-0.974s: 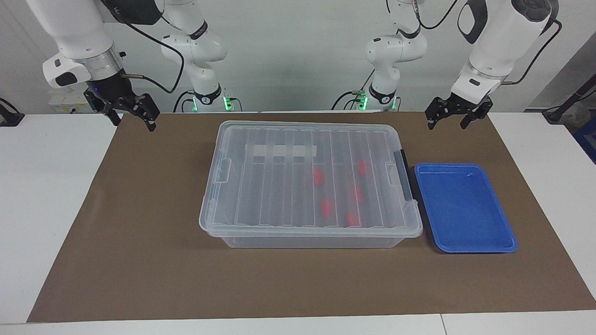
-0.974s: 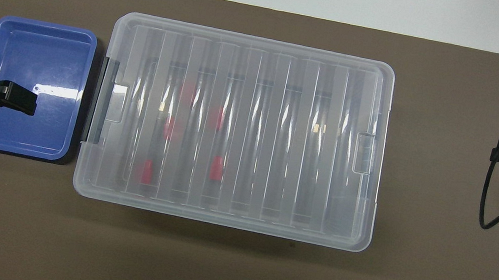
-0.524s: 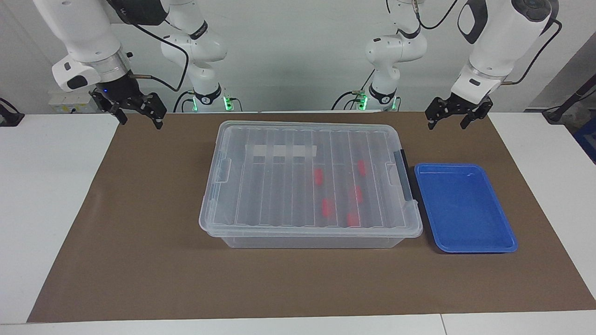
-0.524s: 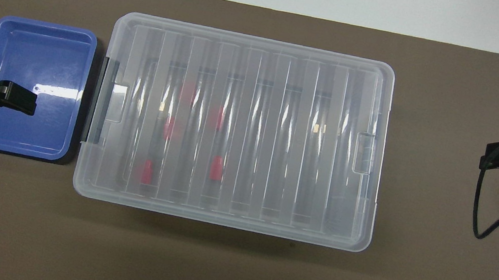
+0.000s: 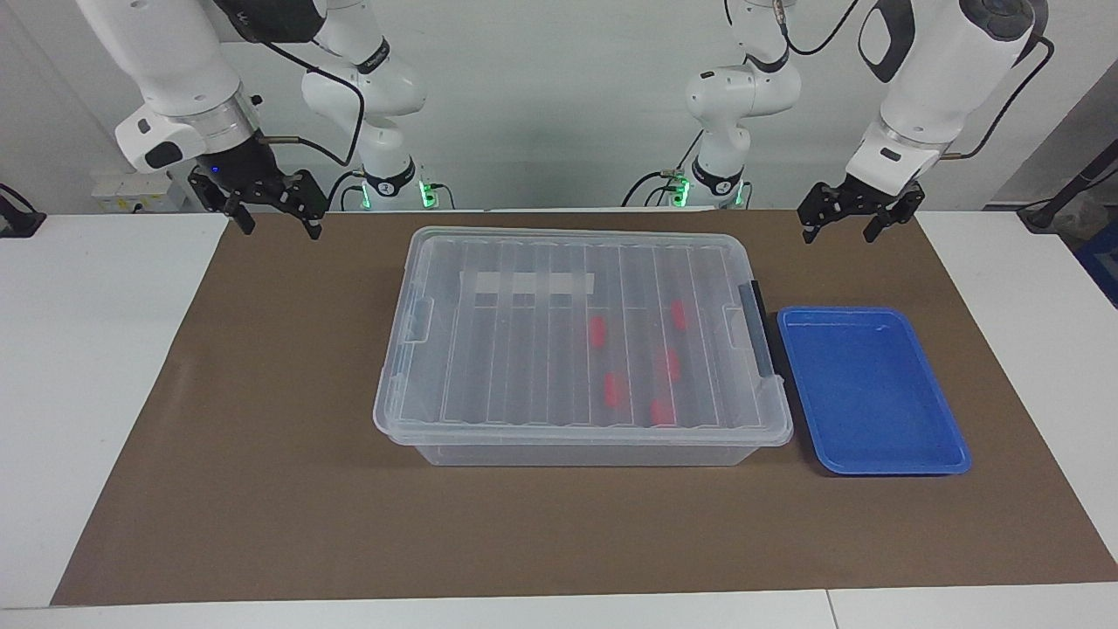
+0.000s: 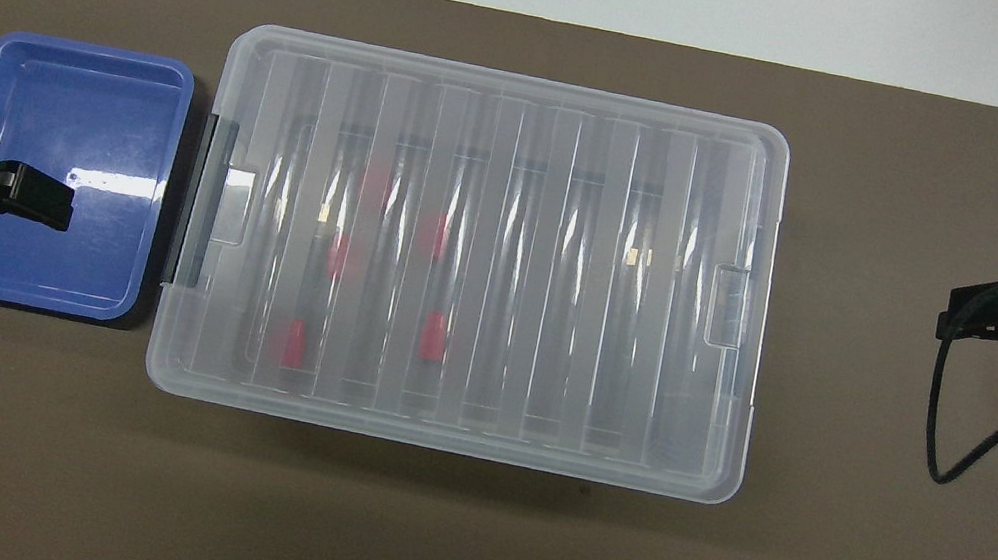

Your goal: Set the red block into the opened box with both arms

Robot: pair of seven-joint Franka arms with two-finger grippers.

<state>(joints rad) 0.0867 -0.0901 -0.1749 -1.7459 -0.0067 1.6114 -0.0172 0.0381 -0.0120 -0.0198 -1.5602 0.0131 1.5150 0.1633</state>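
Several small bright red plastic blocks (image 5: 597,332) lie inside the large clear plastic storage box (image 5: 583,345), under its shut ribbed clear lid (image 6: 482,257), toward the left arm's end. A shallow blue plastic tray (image 5: 869,389) sits just beside that end on the brown mat (image 5: 262,437) covering the white bench (image 5: 87,367). The left pincer (image 5: 854,220) hangs released over the mat's edge near the tray; the right pincer (image 5: 272,213), also released, hangs over the mat's other end.
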